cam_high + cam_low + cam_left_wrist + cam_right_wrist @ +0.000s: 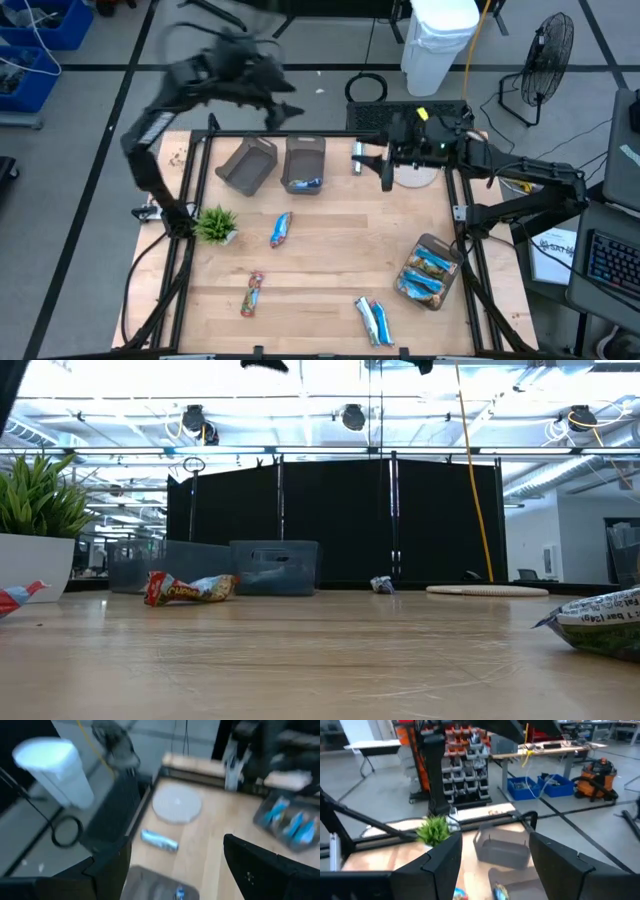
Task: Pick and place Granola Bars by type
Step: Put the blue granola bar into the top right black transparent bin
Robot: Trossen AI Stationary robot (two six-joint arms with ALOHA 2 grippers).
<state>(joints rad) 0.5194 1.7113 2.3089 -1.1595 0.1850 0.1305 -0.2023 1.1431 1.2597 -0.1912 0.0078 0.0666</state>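
Wrapped granola bars lie flat on the wooden table: one blue (281, 228) mid-table, a red one (252, 293) toward the near left, a pair (373, 320) at the near edge, one (357, 158) by the far edge. Another bar (305, 183) lies inside the right grey bin (304, 162); the left grey bin (248, 165) sits tilted beside it. My left gripper (275, 105) hangs open, high above the bins; its wrist view (176, 842) looks down on the far-edge bar (159, 840). My right gripper (385, 168) is open at the far edge, empty (495, 837), facing the bins (501, 850).
A grey bin (428, 272) with several bars stands upright near the right edge. A small green plant (216, 224) stands at the left edge. A round white disc (415, 176) lies at the far right. Open wood spans the table's middle.
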